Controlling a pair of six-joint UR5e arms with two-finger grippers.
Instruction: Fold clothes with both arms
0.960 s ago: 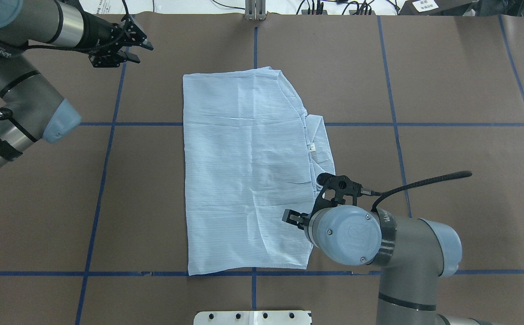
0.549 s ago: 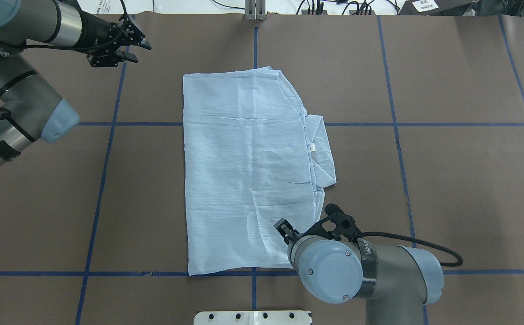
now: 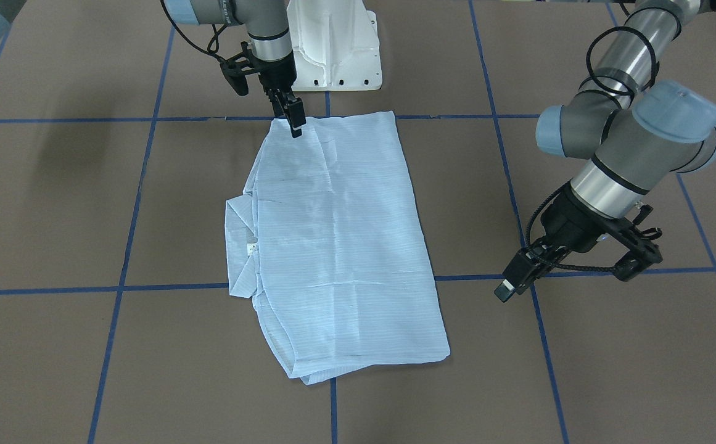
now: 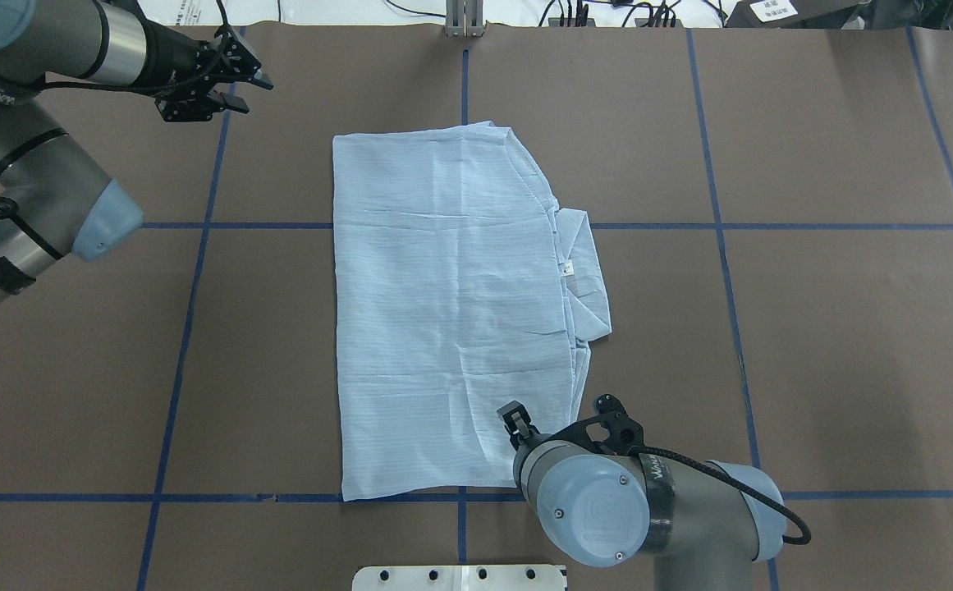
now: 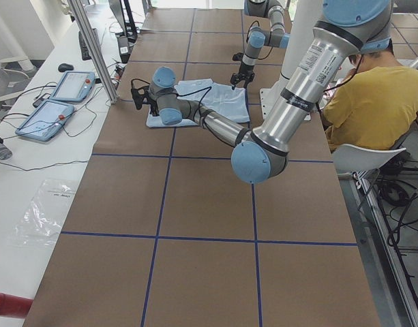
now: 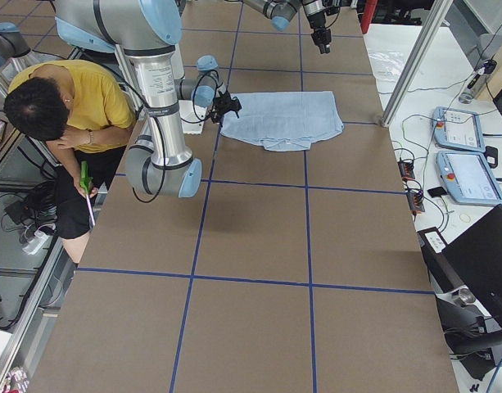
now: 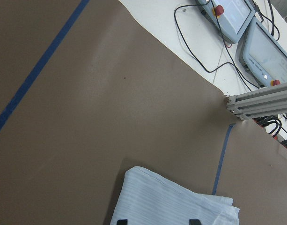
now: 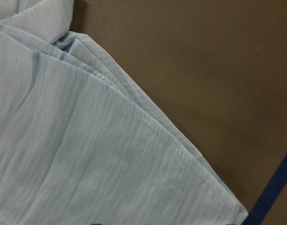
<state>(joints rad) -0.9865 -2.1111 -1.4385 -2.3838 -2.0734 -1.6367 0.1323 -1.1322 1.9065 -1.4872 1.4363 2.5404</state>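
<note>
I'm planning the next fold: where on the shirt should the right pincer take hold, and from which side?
Probably the corner of the shirt nearest the robot on its right side, approached from above and from the right. The right pincer hovers over it, and the right wrist view shows the layers' hems stepped and exposed there, so a finger could likely slip beneath them.

The table [image 4: 813, 345] is being covered by brown paper and is being divided into large squares by blue tape lines [image 4: 772, 226]. A pale blue striped shirt [image 4: 443, 312] is lying flat near the middle, folded to a long rectangle, its collar [image 4: 587, 246] and white neck label [image 4: 567, 267] being left exposed along one long side. A white base [image 3: 333, 49] is being borne at the robot's edge, near one short end of the shirt.
</note>
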